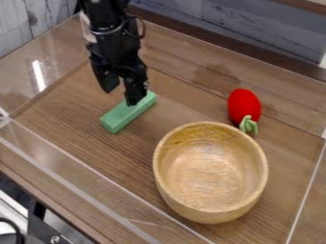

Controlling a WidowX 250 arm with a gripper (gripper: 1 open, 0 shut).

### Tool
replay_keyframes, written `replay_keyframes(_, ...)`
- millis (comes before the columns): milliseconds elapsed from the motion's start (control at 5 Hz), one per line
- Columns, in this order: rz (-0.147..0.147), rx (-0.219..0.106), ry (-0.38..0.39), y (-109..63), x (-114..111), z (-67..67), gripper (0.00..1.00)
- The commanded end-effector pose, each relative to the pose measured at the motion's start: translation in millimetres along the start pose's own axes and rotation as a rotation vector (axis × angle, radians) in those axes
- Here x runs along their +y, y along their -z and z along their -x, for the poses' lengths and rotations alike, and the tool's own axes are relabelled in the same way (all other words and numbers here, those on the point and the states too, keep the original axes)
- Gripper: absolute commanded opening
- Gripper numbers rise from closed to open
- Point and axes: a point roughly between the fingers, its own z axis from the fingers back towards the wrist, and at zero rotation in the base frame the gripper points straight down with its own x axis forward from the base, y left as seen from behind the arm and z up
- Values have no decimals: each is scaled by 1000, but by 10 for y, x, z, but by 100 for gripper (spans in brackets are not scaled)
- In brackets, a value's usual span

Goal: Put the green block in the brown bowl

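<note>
The green block [126, 113] lies flat on the wooden table, left of centre, its long side running diagonally. My black gripper [121, 91] hangs straight down over the block's far end, its two fingers open and spread, with nothing held between them. Its fingertips stand just above or at the block's upper end; I cannot tell whether they touch. The brown bowl [212, 172], round, light wood with a thick rim, sits empty at the lower right, apart from the block.
A red strawberry toy [243, 105] with a green stem lies behind the bowl on the right. Clear plastic walls [26, 143] ring the table on the left, front and right.
</note>
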Motion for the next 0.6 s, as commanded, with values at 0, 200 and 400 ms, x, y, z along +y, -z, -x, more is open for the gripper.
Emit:
replay_keyframes(0, -15, -26, -22, 23, 78, -71, 100)
replay_keyframes(200, -12, -23, -19, 141, 0, -137, 0)
replay_keyframes(400, -3, -16, -17, 209, -74, -210, 100)
